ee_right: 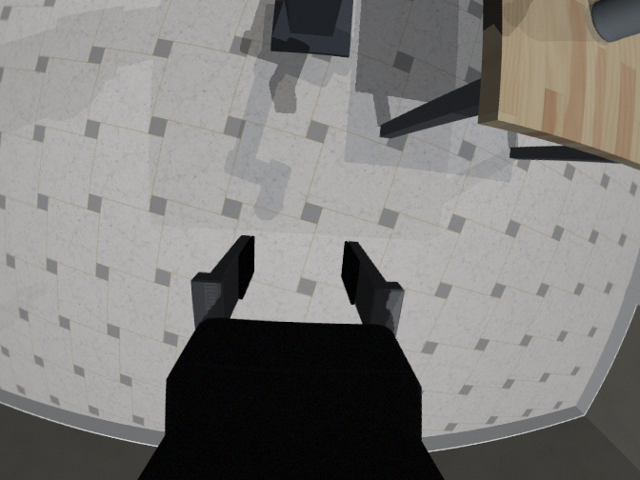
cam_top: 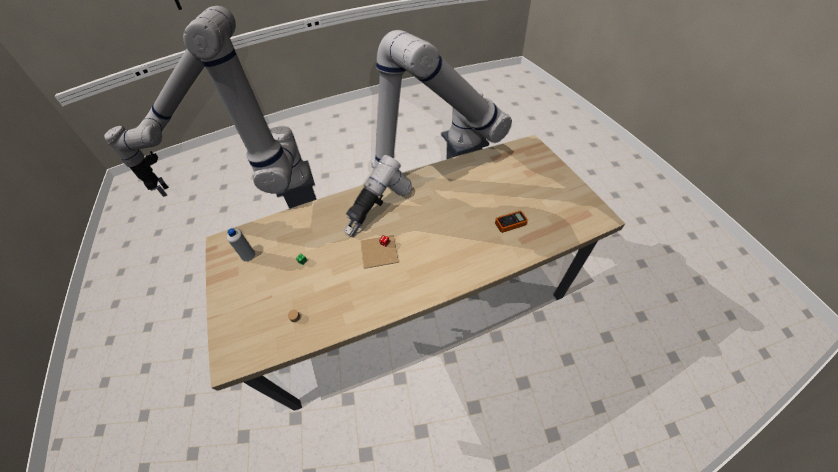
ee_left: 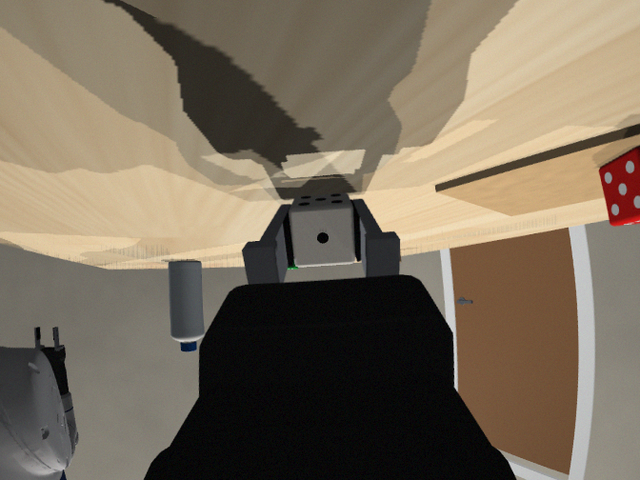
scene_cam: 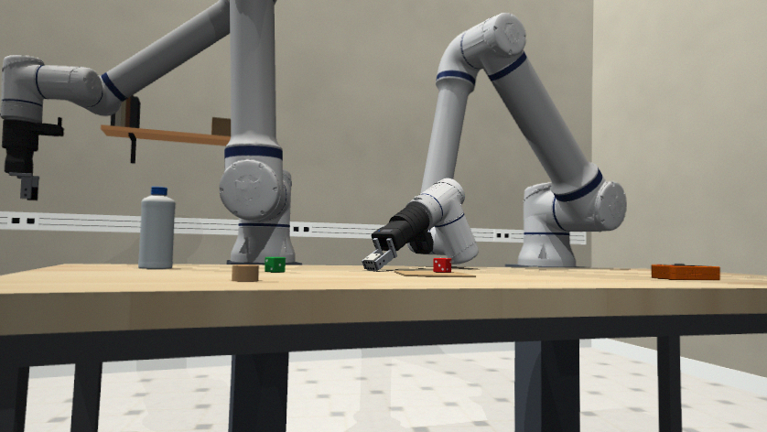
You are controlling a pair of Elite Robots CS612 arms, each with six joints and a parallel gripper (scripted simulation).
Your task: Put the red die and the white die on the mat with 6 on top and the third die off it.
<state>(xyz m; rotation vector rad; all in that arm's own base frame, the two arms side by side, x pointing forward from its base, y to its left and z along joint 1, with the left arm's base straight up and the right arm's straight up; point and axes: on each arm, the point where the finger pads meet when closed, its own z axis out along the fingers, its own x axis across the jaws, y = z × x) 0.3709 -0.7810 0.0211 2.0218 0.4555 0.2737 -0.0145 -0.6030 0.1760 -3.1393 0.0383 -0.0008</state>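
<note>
My left gripper [cam_top: 351, 229] [scene_cam: 379, 259] [ee_left: 323, 220] is shut on the white die [scene_cam: 370, 263] [ee_left: 322, 252], tilted, low over the table beside the mat [cam_top: 380, 257] [scene_cam: 413, 274] [ee_left: 506, 201]. In the left wrist view one die face shows one pip and another five; table contact is unclear. The red die [cam_top: 384, 240] [scene_cam: 442, 264] [ee_left: 622, 189] sits on the mat near its back edge, five pips facing the left wrist camera; its top is too small to read. The green die [cam_top: 301, 258] [scene_cam: 275, 264] sits off the mat. My right gripper [cam_top: 162, 186] [scene_cam: 29, 188] [ee_right: 298, 256] is open and empty, beyond the table.
A grey bottle [cam_top: 240, 246] [scene_cam: 156, 231] [ee_left: 186, 299] with a blue cap stands near the green die. A brown round block [cam_top: 293, 316] [scene_cam: 244, 273] is toward the front edge. An orange multimeter [cam_top: 511, 221] [scene_cam: 685, 272] lies far to the right in the top and exterior views.
</note>
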